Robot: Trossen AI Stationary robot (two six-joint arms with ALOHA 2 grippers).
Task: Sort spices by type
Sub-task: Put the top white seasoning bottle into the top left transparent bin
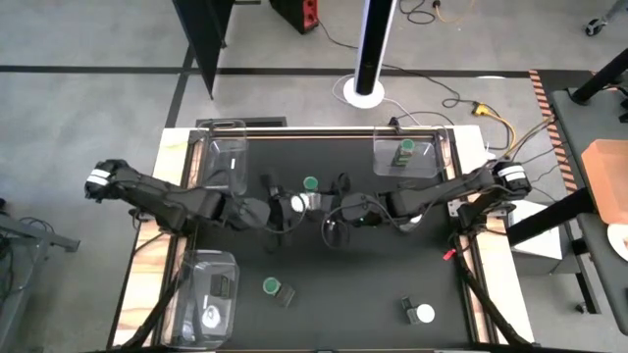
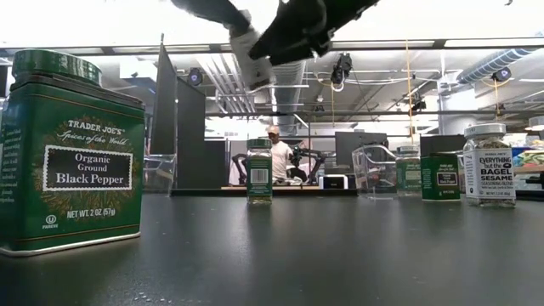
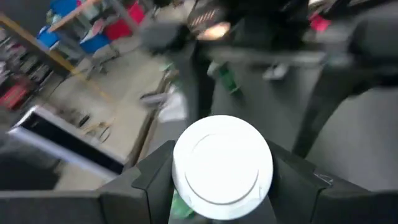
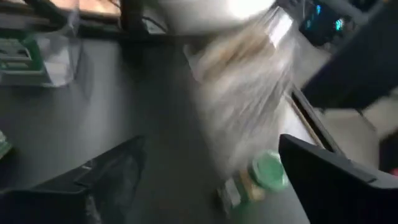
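My left gripper [image 1: 291, 207] [image 3: 221, 190] is shut on a white-lidded spice jar [image 1: 300, 203] [image 3: 222, 158], held over the middle of the table. My right gripper [image 1: 335, 224] [image 4: 217, 182] stands open just to the right of it. The jar shows blurred [image 4: 242, 87] beyond the right gripper's fingers and apart from them. A green-lidded jar [image 1: 311, 183] [image 4: 264, 172] stands on the mat just behind the grippers. Another green-lidded jar [image 1: 275, 287] and a white-lidded one [image 1: 420, 314] lie near the front edge. My left gripper pinches the jar's body just under the white lid [image 3: 186, 202] between its two fingers [image 3: 152, 183], one on either side. It comes nearly level from the table's left. The jar hangs clear of the table, its lid turned back toward the wrist.
Clear trays stand at the far left [image 1: 226, 162], at the far right [image 1: 432, 162] with a green jar inside, and at the near left [image 1: 196, 270] with a white-lidded jar. In the low view a black pepper tin [image 2: 68, 144] and a bagel sesame jar [image 2: 486, 166] stand close.
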